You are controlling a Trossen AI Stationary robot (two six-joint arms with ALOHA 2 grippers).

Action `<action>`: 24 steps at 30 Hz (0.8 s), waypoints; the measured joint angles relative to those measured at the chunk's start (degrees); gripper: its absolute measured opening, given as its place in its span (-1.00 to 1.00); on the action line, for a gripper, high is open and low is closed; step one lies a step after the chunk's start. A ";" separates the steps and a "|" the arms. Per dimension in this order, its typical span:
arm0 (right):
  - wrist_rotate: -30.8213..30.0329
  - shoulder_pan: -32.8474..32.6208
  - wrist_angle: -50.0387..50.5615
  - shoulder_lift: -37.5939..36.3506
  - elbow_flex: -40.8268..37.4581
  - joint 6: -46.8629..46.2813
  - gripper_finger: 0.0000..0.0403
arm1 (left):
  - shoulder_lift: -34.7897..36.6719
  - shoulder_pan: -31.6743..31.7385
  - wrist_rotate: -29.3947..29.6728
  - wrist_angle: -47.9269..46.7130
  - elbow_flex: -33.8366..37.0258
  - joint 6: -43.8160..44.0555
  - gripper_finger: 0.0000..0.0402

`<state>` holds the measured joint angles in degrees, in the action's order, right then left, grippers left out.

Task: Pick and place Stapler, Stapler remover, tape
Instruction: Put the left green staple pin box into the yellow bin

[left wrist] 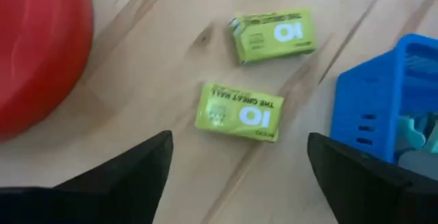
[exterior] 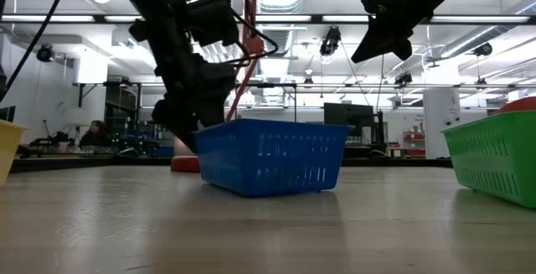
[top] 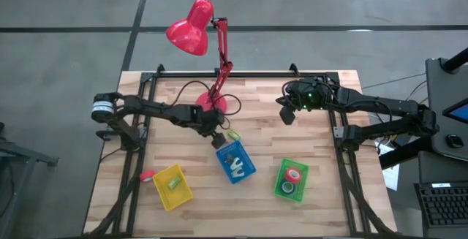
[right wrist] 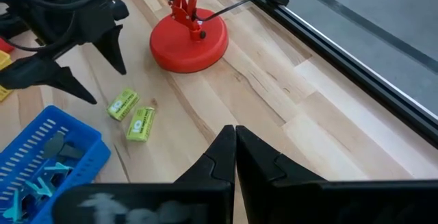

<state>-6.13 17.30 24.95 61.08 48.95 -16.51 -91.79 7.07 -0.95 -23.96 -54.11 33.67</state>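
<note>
Two open fingers of the left gripper (left wrist: pixel 236 176) hang wide above two small green boxes (left wrist: pixel 239 113) lying beside the blue tray (top: pixel 235 162), the nearer box straight ahead, long axis across the gap; tape (top: pixel 292 174) lies in the green tray (top: pixel 278 179), right gripper (right wrist: pixel 235 148) closed, farther away

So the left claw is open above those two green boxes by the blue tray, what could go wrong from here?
1. The two green boxes lie close together; the open left claw may nudge one while closing on the other.
2. The blue tray sits right beside them, so a finger could catch its wall on the way down.
3. The red lamp base and its cable are close behind the left arm and could be bumped. The right claw waits shut, well clear.
</note>
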 joint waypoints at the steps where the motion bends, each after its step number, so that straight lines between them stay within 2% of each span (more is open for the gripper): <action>1: 0.00 0.00 0.01 0.00 0.00 0.00 -0.96 | 0.00 -0.13 -0.04 0.28 0.00 -1.51 0.71; 8: 0.00 0.00 0.00 0.00 0.00 -0.02 -0.96 | -0.93 -0.13 -0.36 2.44 0.04 -9.84 0.71; 17: 0.07 -0.02 0.06 0.00 -0.02 -1.92 -0.96 | -5.49 0.61 -3.40 4.04 0.13 -12.74 0.71; 24: 0.07 -0.02 0.11 0.00 -0.14 -1.97 -0.96 | -6.52 0.59 -3.45 4.70 0.00 -13.07 0.70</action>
<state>-6.07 17.28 25.06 61.08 48.81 -18.48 -98.30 7.66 -4.40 -19.26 -54.11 20.60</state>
